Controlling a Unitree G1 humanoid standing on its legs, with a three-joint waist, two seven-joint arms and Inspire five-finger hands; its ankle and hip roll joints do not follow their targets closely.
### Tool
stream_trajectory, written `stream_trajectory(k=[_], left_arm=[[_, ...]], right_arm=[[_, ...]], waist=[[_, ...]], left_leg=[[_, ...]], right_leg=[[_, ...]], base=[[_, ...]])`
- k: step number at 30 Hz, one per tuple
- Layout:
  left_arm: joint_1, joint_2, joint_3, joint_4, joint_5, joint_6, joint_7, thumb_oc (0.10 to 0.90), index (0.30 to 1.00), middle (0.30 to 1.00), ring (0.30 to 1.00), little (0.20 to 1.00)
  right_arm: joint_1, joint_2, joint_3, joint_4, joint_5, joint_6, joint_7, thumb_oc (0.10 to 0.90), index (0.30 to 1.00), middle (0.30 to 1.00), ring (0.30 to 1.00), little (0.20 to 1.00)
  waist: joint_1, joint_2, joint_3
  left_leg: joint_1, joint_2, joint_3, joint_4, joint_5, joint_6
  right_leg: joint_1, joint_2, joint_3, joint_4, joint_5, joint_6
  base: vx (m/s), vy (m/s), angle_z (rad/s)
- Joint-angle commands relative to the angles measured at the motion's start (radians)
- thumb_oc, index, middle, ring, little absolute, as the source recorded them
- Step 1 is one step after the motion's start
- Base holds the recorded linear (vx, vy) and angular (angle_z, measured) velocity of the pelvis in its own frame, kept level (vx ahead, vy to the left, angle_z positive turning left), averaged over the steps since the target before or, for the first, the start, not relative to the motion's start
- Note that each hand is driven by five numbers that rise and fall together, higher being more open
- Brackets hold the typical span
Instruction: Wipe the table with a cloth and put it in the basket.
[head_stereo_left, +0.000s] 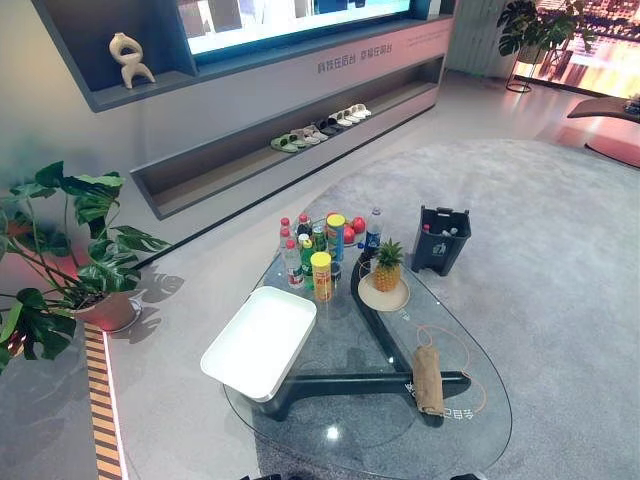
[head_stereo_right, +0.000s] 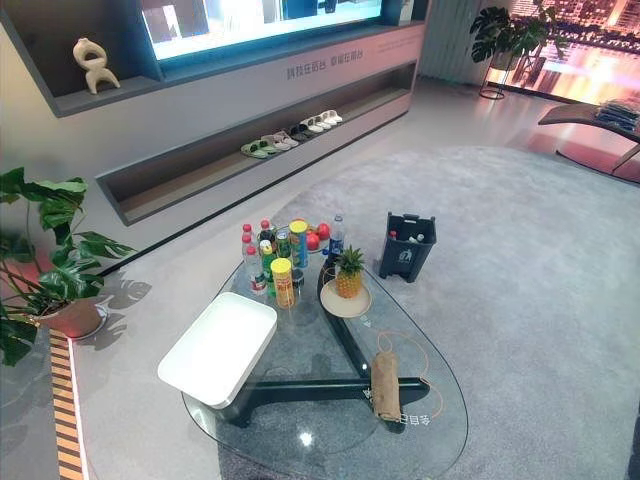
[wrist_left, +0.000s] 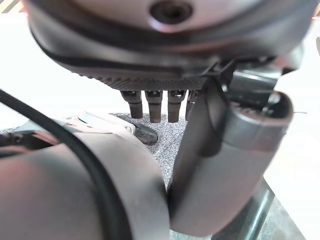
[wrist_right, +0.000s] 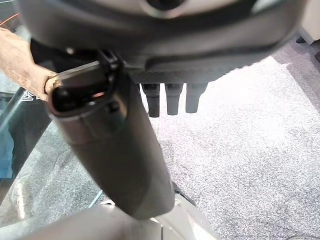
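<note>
A tan cloth (head_stereo_left: 428, 380), folded narrow, lies flat on the glass table (head_stereo_left: 345, 445) near its right edge. A white rectangular basket (head_stereo_left: 260, 340) sits at the left edge.

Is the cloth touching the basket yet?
Apart. Left eye view: the cloth lies on the glass table, the basket stands on the table to the left of it.

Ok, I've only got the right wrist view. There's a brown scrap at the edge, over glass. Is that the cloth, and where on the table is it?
Observer: Yes. The cloth lies in a long strip on the near right part of the glass table.
Operator: Anything close to it?
Observer: Beyond it, a pineapple stands on a plate, apart from the cloth.
Operator: And the left hand?
Observer: The left hand hangs with straight fingers and holds nothing.
</note>
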Motion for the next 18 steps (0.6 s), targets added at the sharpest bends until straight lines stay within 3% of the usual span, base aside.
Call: stream_trajectory(k=[1,10,18], left_arm=[[-0.071,-0.021,-0.035,0.04,-0.021,-0.02,-0.032,0.8,0.9,0.9,0.9,0.9],[-0.073,-0.024,-0.037,0.045,0.005,-0.017,-0.007,0.8,0.9,0.9,0.9,0.9],[-0.061,-0.015,-0.046,0.031,0.03,0.003,0.022,0.8,0.9,0.9,0.9,0.9]], right_arm=[[-0.082,-0.001,0.0,0.041,-0.001,-0.011,-0.017,0.8,0.9,0.9,0.9,0.9],[-0.08,0.0,0.004,0.03,-0.025,-0.059,-0.06,0.8,0.9,0.9,0.9,0.9],[-0.083,-0.026,0.049,-0.08,-0.11,-0.171,-0.179,0.8,0.9,0.9,0.9,0.9]], waist=[[0.024,-0.039,0.021],[0.021,-0.041,0.024],[0.017,-0.048,0.036]], left_leg=[[0.036,-0.075,0.02,0.015,-0.114,0.033],[0.035,-0.075,0.023,0.02,-0.117,0.034],[0.024,-0.077,0.029,0.038,-0.126,0.037]], right_leg=[[-0.053,-0.027,0.014,0.021,0.026,0.042],[-0.056,-0.028,0.018,0.025,0.026,0.044],[-0.067,-0.032,0.026,0.034,0.028,0.048]], base=[[0.0,0.0,0.0],[0.0,0.0,0.0],[0.0,0.0,0.0]])
